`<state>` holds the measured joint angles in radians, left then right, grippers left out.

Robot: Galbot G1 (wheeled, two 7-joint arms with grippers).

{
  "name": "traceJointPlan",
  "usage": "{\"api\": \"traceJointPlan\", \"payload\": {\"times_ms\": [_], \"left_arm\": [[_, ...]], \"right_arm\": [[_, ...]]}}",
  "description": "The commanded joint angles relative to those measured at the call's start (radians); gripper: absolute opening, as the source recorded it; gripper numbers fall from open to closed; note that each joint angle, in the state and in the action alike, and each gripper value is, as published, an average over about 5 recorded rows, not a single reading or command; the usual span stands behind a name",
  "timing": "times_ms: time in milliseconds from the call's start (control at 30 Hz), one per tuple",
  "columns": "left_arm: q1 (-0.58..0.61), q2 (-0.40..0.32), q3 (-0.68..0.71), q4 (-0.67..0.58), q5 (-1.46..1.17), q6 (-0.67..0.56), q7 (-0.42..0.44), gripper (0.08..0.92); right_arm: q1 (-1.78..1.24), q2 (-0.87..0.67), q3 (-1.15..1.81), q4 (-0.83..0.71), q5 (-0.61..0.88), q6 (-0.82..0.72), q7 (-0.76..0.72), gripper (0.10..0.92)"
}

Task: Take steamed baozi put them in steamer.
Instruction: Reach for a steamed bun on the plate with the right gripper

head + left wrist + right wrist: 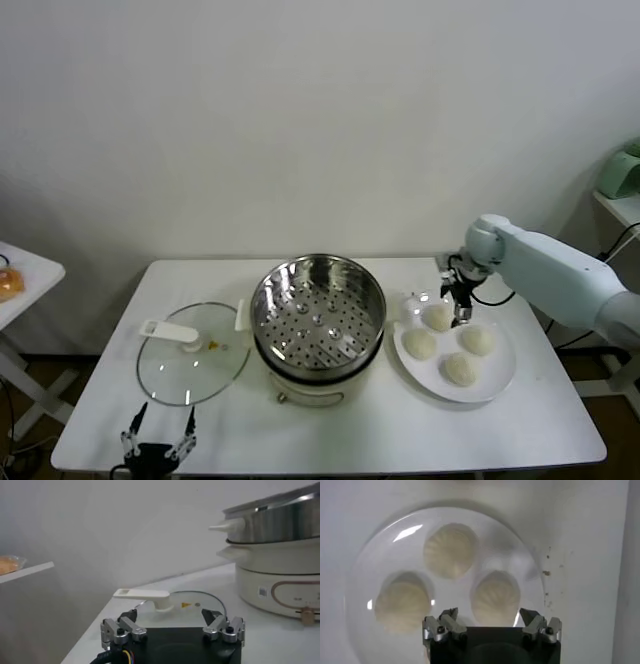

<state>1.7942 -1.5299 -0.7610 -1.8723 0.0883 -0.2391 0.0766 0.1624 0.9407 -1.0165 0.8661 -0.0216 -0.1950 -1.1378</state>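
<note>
The right gripper [460, 312] hangs spread wide over the white plate [500, 380] at right of the frame. The empty steamer [318, 312] sits mid-frame. Four baozi [420, 344] wait; next, drop and pinch one.

The left gripper [158, 432] rests open, lower left.

A flat round glass lid [190, 367] with a white handle [168, 332] lies on the white table [330, 440], off to the lid's own side of the table's middle, toward the robot's left and about midway between the front and back edges. A round white plate [497, 382] sits on the table's opposite half. Past the table's left end stands a smaller white side table [28, 275].
</note>
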Motion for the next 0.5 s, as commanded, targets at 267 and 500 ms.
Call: {"api": "traceJointPlan", "payload": {"times_ms": [267,500], "left_arm": [[0.004,0.003,-0.004,0.015,0.027,-0.017,-0.008,0.823],[0.007,0.002,-0.007,0.017,0.037,-0.022,-0.012,0.823]], "right_arm": [[-0.071,0.071,0.108,-0.145,-0.106,0.041,0.012,0.823],[-0.077,0.083,0.118,-0.156,-0.111,0.046,0.013,0.818]]}}
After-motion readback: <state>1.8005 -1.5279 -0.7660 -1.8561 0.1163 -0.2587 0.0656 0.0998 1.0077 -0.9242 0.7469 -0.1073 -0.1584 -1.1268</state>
